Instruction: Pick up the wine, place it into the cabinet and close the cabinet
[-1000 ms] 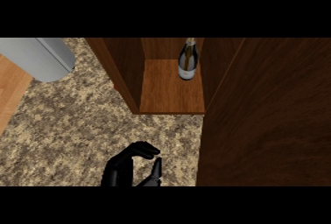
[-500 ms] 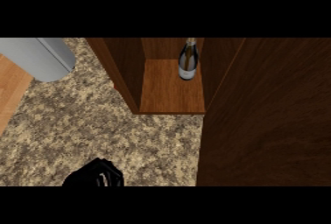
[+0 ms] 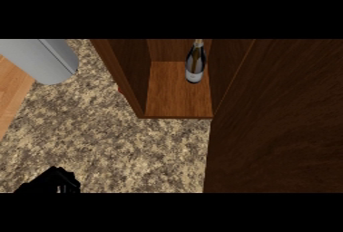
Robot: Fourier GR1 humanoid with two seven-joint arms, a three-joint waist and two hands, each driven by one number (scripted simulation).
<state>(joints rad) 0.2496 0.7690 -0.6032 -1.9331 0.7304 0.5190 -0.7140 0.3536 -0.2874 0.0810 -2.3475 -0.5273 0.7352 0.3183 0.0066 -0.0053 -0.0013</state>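
Lower and further left than before, one robot hand, grip indiscernible; dark wine bottle upright inside open cabinet.

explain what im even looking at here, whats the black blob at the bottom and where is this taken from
This is a single view from a humanoid robot's head, looking steeply down at a speckled stone kitchen counter. The black shape at the lower left is a robot hand, only partly in view at the edge; I cannot tell which of the two it is or whether its fingers are curled. It holds nothing that shows. The wooden box is a cabinet standing open, with a wine bottle upright on its shelf toward the back. The large dark wood panel on the right looks like the cabinet's door, swung open. A grey object sits at the upper left.
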